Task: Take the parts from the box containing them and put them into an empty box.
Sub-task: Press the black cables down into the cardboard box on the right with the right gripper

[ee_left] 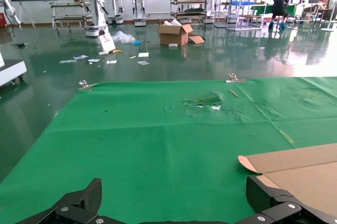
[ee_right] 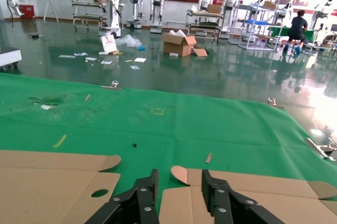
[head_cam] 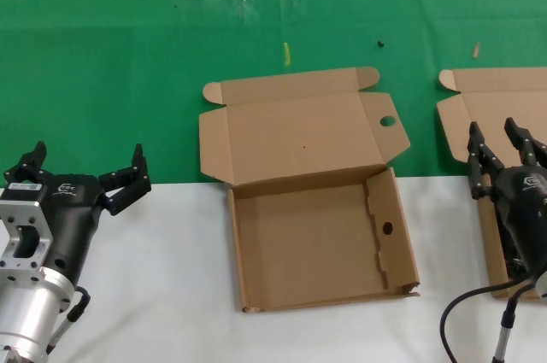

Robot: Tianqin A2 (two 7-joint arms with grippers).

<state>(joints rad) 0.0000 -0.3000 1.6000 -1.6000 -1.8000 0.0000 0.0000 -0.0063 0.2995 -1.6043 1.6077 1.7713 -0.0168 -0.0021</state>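
Head view: empty box open in the middle of the white bench, lid laid back onto the green cloth, 1 round hole in the lid flap, 1 in the right side wall, small dark dot on the lid. Nothing inside the tray. Left gripper at the left over the bench edge, well apart from that box, jaws spread wide, holding nothing. Right gripper at the far right, above the box containing them, jaws close together with a narrow gap, gripping nothing. Only lid and left wall of that box visible; parts hidden behind the arm, cannot tell where.

Left wrist view: wide-set fingertips, green cloth beyond, corner of cardboard lid beside.

Right wrist view: 2 fingertips nearly parallel above the cardboard lids of 2 boxes.
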